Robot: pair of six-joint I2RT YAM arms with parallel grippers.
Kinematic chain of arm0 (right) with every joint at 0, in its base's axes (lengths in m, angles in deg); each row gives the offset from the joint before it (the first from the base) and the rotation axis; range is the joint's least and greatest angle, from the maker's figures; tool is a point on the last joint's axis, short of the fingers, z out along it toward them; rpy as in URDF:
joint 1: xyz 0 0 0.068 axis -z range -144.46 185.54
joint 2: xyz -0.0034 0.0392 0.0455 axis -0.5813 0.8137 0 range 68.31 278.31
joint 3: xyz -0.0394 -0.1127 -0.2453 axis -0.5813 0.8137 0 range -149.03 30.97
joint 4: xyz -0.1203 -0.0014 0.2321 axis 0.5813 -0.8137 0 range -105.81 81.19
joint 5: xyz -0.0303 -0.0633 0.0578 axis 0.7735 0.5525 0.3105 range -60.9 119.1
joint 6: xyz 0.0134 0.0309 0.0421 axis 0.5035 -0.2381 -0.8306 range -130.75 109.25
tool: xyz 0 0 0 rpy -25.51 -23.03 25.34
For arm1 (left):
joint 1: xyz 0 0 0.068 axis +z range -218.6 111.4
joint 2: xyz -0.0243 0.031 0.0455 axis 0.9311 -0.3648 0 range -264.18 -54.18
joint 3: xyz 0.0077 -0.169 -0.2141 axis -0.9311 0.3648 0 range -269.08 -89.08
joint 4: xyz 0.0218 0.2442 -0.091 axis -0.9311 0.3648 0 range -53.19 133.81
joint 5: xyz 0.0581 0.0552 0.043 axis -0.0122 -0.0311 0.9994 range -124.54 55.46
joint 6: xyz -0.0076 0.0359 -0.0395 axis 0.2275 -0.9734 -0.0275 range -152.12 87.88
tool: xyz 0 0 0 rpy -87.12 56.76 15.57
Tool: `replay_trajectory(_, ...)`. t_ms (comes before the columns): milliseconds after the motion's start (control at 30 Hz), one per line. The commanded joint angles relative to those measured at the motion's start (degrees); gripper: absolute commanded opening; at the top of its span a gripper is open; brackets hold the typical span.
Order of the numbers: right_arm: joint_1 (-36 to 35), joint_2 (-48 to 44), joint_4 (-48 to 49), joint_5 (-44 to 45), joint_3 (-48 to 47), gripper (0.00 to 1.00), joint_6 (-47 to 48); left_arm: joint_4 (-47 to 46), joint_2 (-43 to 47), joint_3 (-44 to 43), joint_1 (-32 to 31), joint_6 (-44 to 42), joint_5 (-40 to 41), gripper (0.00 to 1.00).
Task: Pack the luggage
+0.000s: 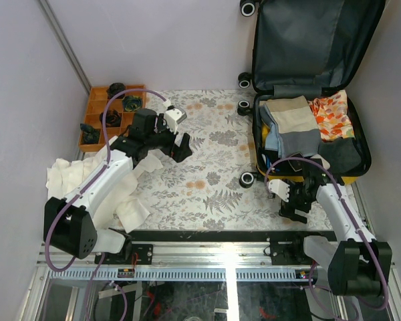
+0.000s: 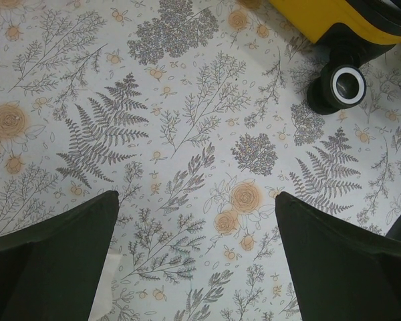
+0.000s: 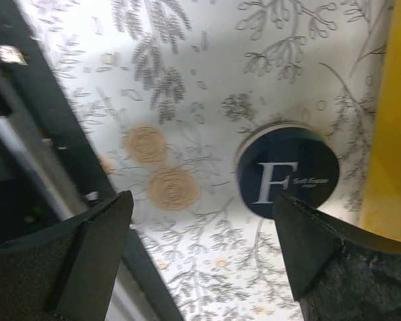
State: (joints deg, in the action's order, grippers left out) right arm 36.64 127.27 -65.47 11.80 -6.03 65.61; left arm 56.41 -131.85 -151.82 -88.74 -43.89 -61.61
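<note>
I have the luggage (image 1: 314, 40) lying open well to the right of the orange tray (image 1: 95, 101), about level with it on the table. Its dark-lined lid stands up against the back wall. The yellow-shelled base lies flat and is filled with folded clothes (image 1: 301, 127). Its black wheels (image 1: 246, 107) face the tray.

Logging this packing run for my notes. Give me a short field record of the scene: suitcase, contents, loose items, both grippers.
luggage: open at right, lid up
inside: folded clothes, beige, blue, grey, orange print
left gripper: open, empty, above the floral tablecloth
right gripper: open, empty, over a round dark tin beside the luggage
left side: orange tray, white cloths
</note>
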Motion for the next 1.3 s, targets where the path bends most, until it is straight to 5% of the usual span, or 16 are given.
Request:
replay_trajectory(0,-0.53,2.24,13.24,4.5,2.53,0.93,5.05,-3.06,-0.49,-2.27,0.36,0.42,-1.23,1.0)
replay_trajectory(400,-1.19,11.28,28.93,11.81,6.84,0.94,6.99,-2.28,-1.93,-3.47,0.32,-0.27,-0.84,1.0)
replay_trajectory(667,-2.18,13.07,17.81,5.74,3.81,0.72,8.01,-2.06,-2.62,-4.43,0.37,-0.36,-0.88,1.0)
replay_trajectory(1167,-5.54,7.34,12.6,0.76,7.96,0.8,4.62,-2.03,-2.48,-4.1,0.37,0.0,-1.5,1.0)
replay_trajectory(1267,-5.71,7.49,9.19,-1.07,5.36,0.62,3.97,-1.93,-2.22,-3.85,0.36,0.08,-1.47,1.0)
